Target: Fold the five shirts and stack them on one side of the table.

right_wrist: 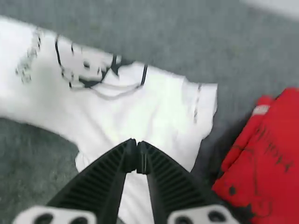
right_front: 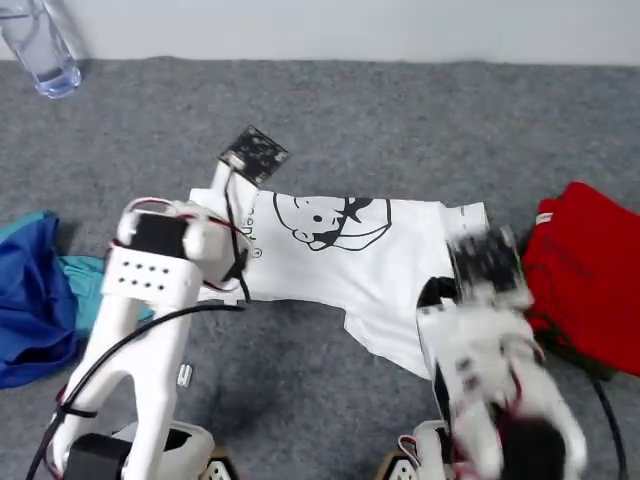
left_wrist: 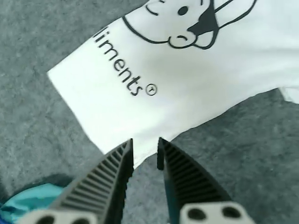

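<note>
**A:** Where is the white cotton shirt with the black cartoon print (right_front: 330, 250) lying?

**B:** It is lying spread at the centre of the grey felt-covered table (right_front: 400, 120), print facing up, with its five o'clock corner rumpling.

**A:** What is the left gripper (left_wrist: 145, 149) doing?

**B:** It is pointing down at the shirt's nine o'clock edge, its ribbed black fingers standing slightly apart. I cannot tell whether they are touching the cloth.

**A:** And the right gripper (right_wrist: 137, 151)?

**B:** Its fingertips are pressing together over the shirt's four o'clock part.

**A:** The other garments?

**B:** A folded red shirt (right_front: 585, 260) is sitting at three o'clock. A crumpled blue shirt (right_front: 30, 300) and a teal shirt (right_front: 85, 280) are lying touching at nine o'clock. A clear plastic cup (right_front: 40, 50) is standing at eleven o'clock.
</note>
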Motion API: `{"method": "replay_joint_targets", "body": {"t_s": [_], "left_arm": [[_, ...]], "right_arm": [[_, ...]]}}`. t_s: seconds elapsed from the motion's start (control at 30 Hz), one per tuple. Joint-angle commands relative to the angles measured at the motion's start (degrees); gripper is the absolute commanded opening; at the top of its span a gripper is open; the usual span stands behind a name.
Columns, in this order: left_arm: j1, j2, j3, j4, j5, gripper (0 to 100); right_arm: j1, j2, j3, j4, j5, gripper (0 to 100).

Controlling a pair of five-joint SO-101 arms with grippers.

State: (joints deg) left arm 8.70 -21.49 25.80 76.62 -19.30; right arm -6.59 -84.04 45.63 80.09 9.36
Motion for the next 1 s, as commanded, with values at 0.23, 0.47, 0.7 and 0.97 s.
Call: {"method": "replay_joint_targets", "body": {"t_s": [0.23, 0.47, 0.7, 0.97], "left_arm": [[13.98, -1.93, 6.11, -12.31, 6.51, 9], [25.93, -1.93, 11.38, -22.33, 6.51, 9], [39.21, -1.41, 15.43, -31.65, 6.59, 15], [46.15, 1.58, 15.43, -34.64, 6.15, 19]], "right_arm": [[0.48, -17.27, -6.77, 0.13, -7.82, 0.8], [0.13, -20.0, -15.91, 0.75, -14.42, 0.8], [-5.23, -19.91, -24.35, 6.29, -19.6, 0.8], [-13.85, -19.91, -26.46, 8.75, -22.95, 0.8]]}}
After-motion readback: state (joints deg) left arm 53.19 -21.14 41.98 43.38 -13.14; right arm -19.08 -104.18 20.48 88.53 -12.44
